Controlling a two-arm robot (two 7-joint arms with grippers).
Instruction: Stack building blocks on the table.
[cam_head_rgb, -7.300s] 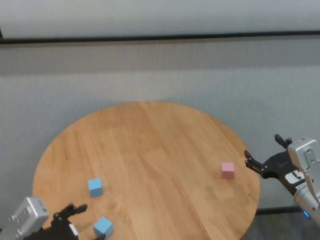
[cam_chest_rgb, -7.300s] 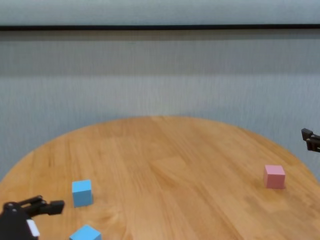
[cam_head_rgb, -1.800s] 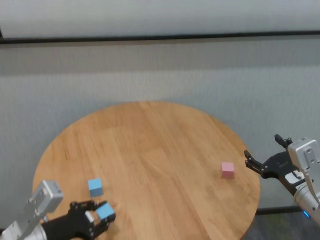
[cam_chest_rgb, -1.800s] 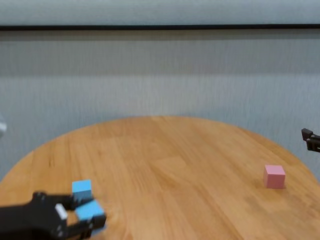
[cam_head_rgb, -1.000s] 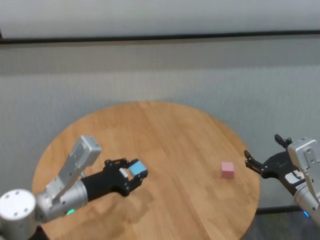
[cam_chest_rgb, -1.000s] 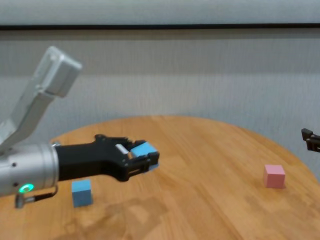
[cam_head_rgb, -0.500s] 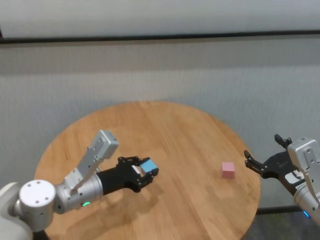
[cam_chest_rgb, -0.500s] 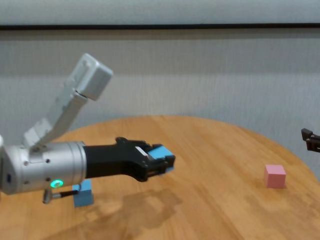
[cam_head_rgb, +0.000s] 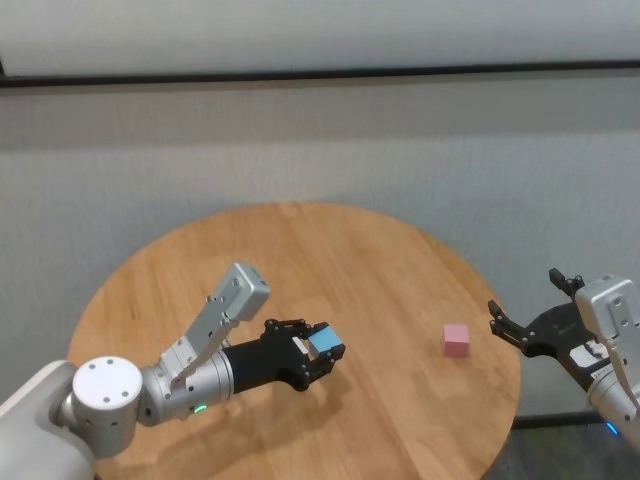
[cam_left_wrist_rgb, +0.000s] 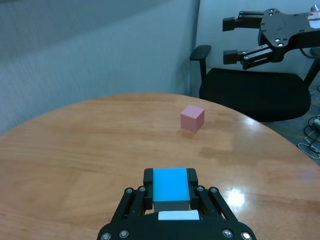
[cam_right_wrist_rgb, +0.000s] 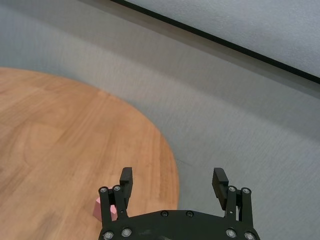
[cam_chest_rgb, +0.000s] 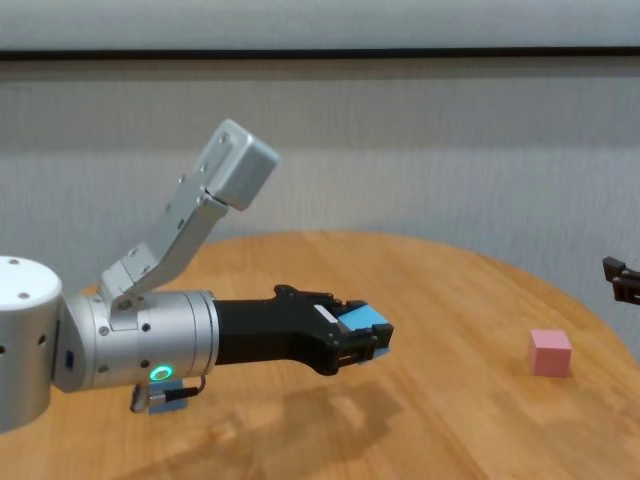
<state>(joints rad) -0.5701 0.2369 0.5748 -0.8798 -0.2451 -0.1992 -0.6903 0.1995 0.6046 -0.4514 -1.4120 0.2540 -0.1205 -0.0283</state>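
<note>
The left gripper (cam_head_rgb: 322, 352) has its fingers clamped on a light blue block (cam_head_rgb: 322, 341), carried clear above the table (cam_head_rgb: 380, 260) and pointing toward the pink block (cam_head_rgb: 456, 340). Seen from the pink block, the load hangs well off over the table's middle, with bare wood between them. The second blue block (cam_chest_rgb: 158, 406) lies far from the pink block, on the left arm's side, mostly hidden under that arm in the chest view.

The table's bare middle looks like where the held block is meant to go first (a judgement, since the pink block could serve as a base too). To do this well, the arm should lower the held cube level onto the table's middle until it rests on the wood, and only then let go.

The right gripper (cam_head_rgb: 531, 318) waits just beyond the table's rim beside the pink block, fingers spread and empty.
</note>
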